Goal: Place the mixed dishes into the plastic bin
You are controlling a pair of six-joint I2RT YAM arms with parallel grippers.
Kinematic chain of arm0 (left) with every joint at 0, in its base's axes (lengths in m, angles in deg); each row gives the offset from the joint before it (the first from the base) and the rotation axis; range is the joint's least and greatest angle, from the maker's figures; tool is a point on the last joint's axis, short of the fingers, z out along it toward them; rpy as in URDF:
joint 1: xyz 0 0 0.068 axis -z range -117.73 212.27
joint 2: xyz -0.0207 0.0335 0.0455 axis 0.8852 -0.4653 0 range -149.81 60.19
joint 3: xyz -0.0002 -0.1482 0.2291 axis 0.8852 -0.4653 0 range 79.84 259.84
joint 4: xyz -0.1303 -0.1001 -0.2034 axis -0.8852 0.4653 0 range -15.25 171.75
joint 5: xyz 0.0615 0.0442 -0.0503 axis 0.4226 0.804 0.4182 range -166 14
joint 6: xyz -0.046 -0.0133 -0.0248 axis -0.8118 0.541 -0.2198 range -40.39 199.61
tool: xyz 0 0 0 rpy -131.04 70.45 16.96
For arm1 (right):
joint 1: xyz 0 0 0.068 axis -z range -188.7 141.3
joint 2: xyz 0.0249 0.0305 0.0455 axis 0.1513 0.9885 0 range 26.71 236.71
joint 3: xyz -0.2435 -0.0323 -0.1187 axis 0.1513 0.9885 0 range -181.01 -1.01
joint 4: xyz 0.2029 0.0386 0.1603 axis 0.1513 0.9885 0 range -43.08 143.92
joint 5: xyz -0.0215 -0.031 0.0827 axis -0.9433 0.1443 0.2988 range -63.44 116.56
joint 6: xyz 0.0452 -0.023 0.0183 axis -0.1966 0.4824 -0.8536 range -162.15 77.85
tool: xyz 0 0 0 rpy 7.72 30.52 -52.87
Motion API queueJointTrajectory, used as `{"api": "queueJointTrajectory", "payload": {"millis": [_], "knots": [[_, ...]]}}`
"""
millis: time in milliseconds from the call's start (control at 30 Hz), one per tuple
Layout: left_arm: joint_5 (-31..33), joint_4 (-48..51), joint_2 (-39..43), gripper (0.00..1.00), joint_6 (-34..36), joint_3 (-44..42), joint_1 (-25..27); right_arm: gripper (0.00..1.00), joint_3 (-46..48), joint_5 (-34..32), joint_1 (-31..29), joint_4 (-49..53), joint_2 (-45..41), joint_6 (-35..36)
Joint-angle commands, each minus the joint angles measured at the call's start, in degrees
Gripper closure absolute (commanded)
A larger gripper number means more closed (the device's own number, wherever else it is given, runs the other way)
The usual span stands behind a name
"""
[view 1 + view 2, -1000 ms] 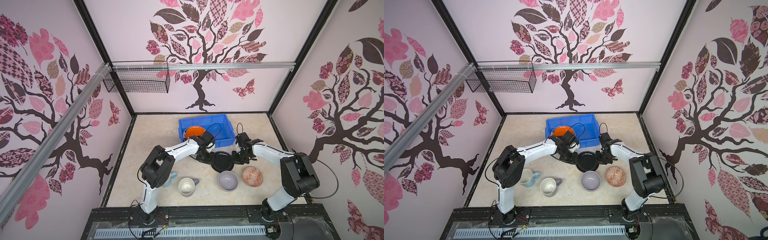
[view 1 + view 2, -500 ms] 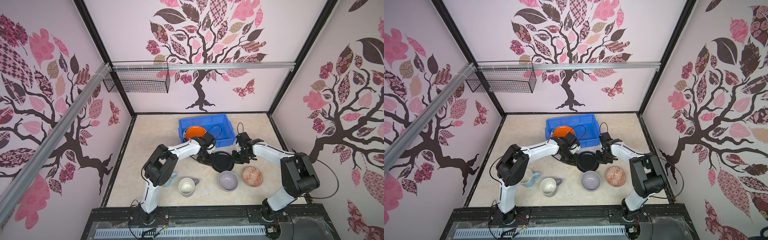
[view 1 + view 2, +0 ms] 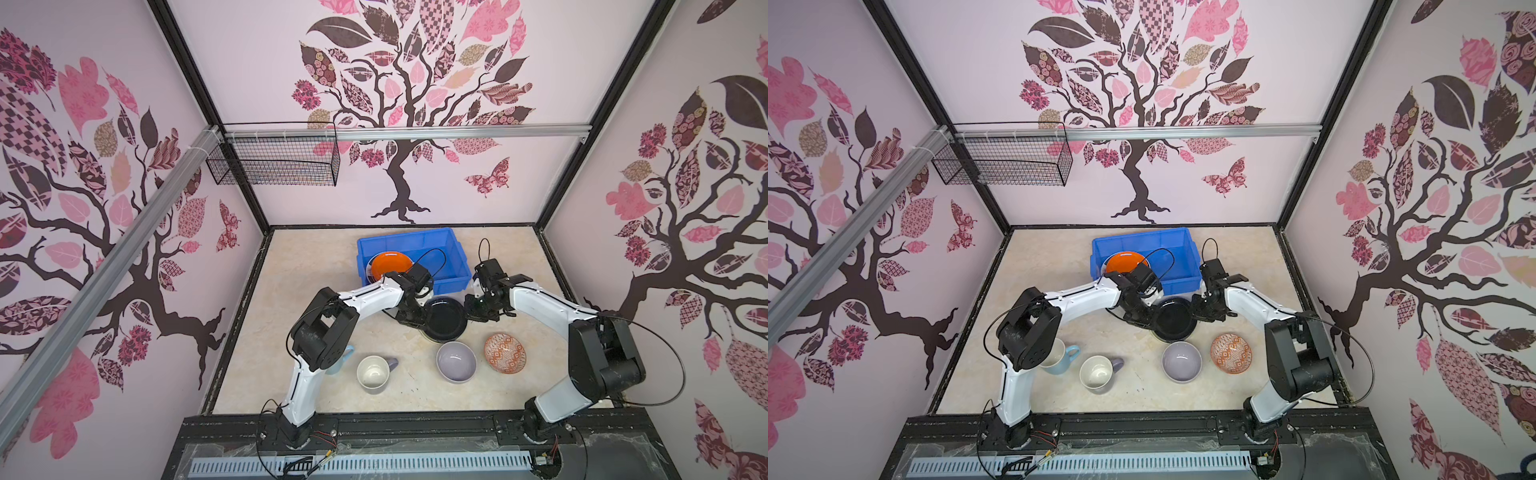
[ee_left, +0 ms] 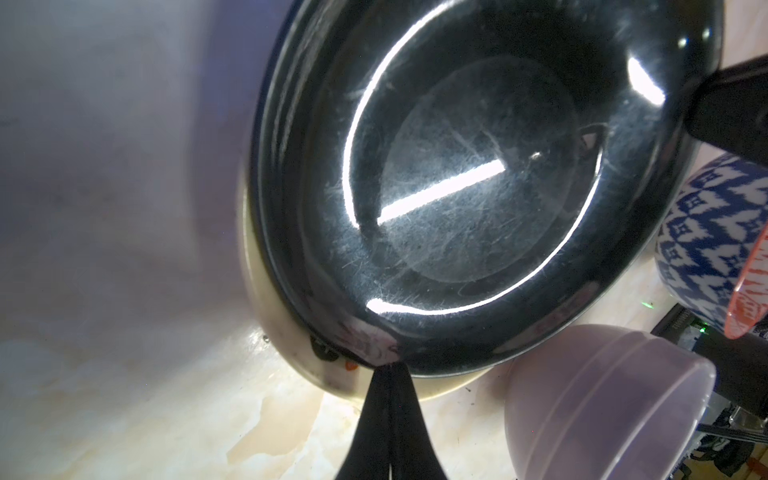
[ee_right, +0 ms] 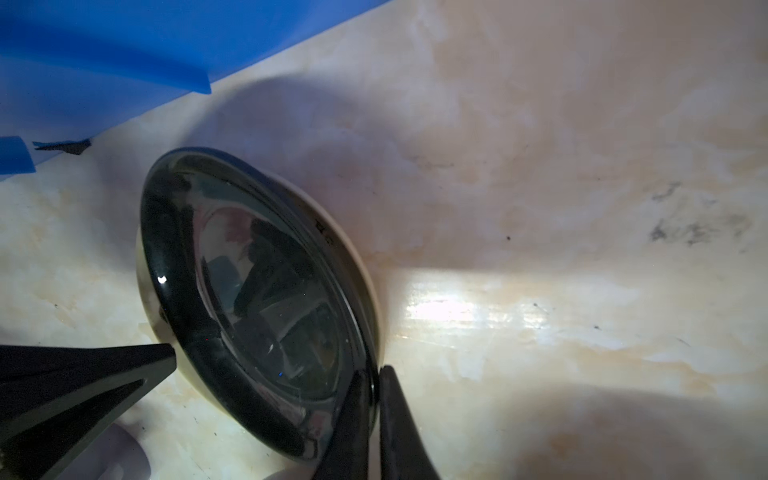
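A black plate (image 3: 444,320) (image 3: 1173,320) lies tilted on a cream plate (image 4: 266,332) just in front of the blue plastic bin (image 3: 415,239) (image 3: 1142,235). My right gripper (image 5: 376,374) (image 3: 467,309) is shut on the black plate's right rim, one finger on each face. At the plate's left rim my left gripper (image 4: 388,368) (image 3: 422,318) is shut, its tips touching the edge and holding nothing. An orange plate (image 3: 390,264) sits in the bin. A lavender bowl (image 3: 456,360), a patterned bowl (image 3: 504,351), a lavender mug (image 3: 374,373) and a light-blue mug (image 3: 1059,357) stand nearer the front.
A black wire basket (image 3: 274,162) hangs from the rail at the back left, high above the table. The left arm's elbow (image 3: 324,332) partly covers the light-blue mug. Walls close the table on three sides, and a black frame (image 3: 415,424) runs along the front.
The left gripper's jaws have closed together at the black plate's left rim. Both arms and the dishes stay about where they were.
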Motion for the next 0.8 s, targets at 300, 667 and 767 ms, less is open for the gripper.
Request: {"api": "queueJointTrajectory", "payload": {"millis": [300, 667, 767], "knots": [[-3.2, -1.38, -3.86, 0.99, -0.04, 2.69, 0.14, 0.86, 2.22, 8.09, 1.55, -4.7, -1.99, 0.93], [-5.01, -2.83, -4.97, 1.0, -0.21, 1.65, -0.44, 0.83, 3.33, 8.97, 1.5, -6.26, 1.19, 0.61], [-5.56, -3.3, -5.11, 1.0, -0.31, 1.37, -0.71, 0.78, 2.91, 6.62, 1.49, -5.4, 0.2, 0.8]]}}
